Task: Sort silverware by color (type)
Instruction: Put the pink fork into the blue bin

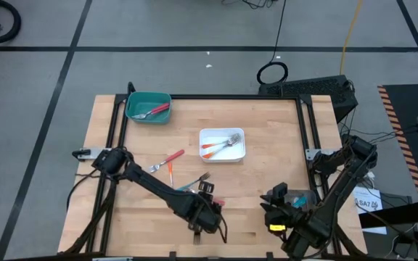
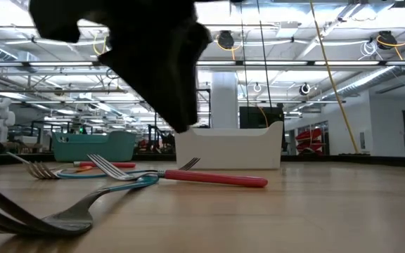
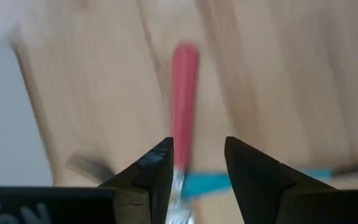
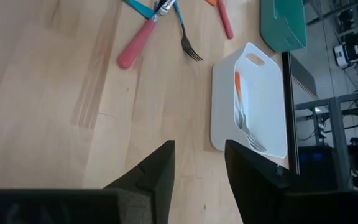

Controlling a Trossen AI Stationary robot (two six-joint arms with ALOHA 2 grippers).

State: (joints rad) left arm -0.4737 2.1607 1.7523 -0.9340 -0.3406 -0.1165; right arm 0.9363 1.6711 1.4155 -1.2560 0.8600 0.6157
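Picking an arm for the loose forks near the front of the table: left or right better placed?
Left. Its open gripper hovers right over the red-handled fork and a blue-handled one. The right gripper, also open, sits off to the side over bare wood.

Surface: a light wooden table (image 1: 267,167).
On it: a teal tray (image 1: 148,106), a white tray (image 1: 222,144), loose forks (image 1: 171,158).

The high camera looks straight down on the whole desk (image 1: 267,217). The low one sits at desk-top height, close to the forks, facing the room. Each wrist camera peers past its own tool at the desk, the left much closer. All views share the white tray (image 1: 222,145).
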